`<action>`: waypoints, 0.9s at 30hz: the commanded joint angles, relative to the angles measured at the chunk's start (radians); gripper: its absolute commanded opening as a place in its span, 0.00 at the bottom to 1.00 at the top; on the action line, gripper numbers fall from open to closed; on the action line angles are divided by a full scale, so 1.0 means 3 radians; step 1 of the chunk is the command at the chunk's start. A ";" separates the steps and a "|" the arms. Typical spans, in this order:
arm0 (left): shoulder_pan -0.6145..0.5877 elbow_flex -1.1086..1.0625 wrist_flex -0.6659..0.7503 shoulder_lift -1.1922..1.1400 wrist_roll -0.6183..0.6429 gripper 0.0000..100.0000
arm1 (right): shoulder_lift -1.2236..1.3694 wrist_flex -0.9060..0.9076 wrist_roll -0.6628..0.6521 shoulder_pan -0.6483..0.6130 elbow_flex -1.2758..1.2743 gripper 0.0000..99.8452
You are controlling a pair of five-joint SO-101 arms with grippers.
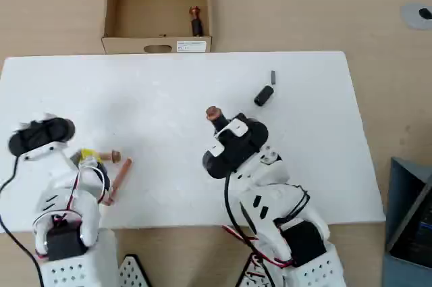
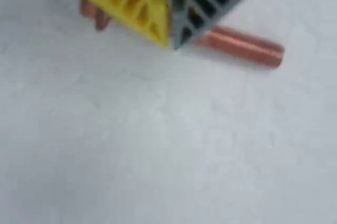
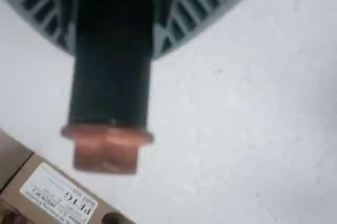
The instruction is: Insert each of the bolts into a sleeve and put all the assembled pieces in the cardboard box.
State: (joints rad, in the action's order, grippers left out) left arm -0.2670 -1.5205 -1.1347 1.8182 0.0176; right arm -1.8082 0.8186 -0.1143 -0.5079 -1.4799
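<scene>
Jaws of your right gripper (image 3: 116, 45) clamp a black sleeve (image 3: 110, 76) with a bolt (image 3: 107, 150) in it near the box (image 3: 31, 192); your left gripper (image 2: 171, 39) is closed tip to tip over a loose bolt (image 2: 242, 47).

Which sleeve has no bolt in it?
The sleeve lying loose on the board beyond the right gripper. The one in the box and the one in that gripper each show a copper bolt head.

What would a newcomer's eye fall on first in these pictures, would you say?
The right pincer, over the white board's middle, is shut on a black sleeve with a copper bolt head poking out toward the cardboard box. One assembled piece already lies in that box, while the left pincer sits over a loose copper bolt at the board's left side.
</scene>
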 commanded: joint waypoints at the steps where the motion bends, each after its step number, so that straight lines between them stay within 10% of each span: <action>1: -0.0072 -0.0235 0.0036 0.0018 -0.0148 0.00 | -0.0233 -0.0010 0.0010 0.0054 0.0253 0.01; 27: -0.0046 -0.0348 0.0031 0.0023 -0.0138 0.00 | 0.5552 -0.1105 0.0000 0.0437 0.4478 0.01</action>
State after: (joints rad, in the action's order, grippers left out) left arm -0.2793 -1.6310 -1.1347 1.8167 -0.0192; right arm -0.3122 0.5209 -0.1143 -0.3989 -0.3920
